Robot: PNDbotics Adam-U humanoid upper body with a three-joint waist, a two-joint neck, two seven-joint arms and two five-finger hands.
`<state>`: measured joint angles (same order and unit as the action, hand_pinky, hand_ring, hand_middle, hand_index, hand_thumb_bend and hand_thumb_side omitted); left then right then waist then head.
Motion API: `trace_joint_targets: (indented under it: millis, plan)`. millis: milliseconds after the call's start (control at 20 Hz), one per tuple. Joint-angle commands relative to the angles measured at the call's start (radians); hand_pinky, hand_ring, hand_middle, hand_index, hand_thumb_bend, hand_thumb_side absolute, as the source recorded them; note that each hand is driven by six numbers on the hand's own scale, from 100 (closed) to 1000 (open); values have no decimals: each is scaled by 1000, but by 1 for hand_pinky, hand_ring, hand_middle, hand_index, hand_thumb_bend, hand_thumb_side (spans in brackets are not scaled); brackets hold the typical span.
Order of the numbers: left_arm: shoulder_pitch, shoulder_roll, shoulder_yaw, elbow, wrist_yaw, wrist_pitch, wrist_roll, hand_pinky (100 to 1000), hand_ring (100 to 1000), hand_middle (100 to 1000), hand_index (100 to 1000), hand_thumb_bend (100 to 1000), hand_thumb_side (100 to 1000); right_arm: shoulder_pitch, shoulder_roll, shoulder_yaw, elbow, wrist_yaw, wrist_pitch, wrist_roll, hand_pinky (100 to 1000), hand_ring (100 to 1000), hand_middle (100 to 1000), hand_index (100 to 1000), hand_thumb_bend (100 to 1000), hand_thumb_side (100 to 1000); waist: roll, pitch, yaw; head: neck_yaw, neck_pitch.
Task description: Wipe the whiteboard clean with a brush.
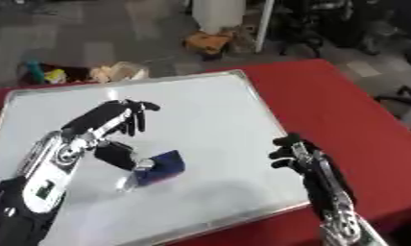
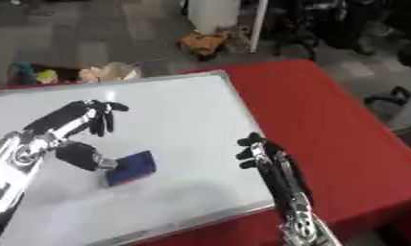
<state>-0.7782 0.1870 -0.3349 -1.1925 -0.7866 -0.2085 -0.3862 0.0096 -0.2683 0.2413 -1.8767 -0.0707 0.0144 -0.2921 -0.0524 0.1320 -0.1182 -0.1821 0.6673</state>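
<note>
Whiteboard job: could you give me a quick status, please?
Left robot hand open above the blue brush, thumb beside it. Right robot hand idle at the whiteboard edge. Nothing in the way.

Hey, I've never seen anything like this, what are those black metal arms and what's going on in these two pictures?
Those are the two arms of a human-shaped robot, steered by a person. Both pictures come from cameras in its head, looking down, so they nearly match. A whiteboard lies on a red table. The left hand hangs above the board, fingers curled, its thumb against a blue eraser lying on the board. Whether it grips the eraser is unclear. The right hand stands idle at the board's right edge, fingers curled, holding nothing.
</note>
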Motion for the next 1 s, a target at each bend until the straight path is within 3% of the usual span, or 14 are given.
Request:
trace_joint_targets:
  millis: [50,1000]
  plan:
    - [-31,-15,3,30,-36,-24,13,474,461,488,906,790,497,-3,-6,-2,-16,3,-4,5,597,633,481,680,100,850,0,-11,-2,5,6]
    - [-23,-51,-5,123,-102,-74,23,444,438,460,886,692,401,0,-1,1,-11,4,-6,10,597,633,481,680,100,851,-3,-11,-9,-4,11]
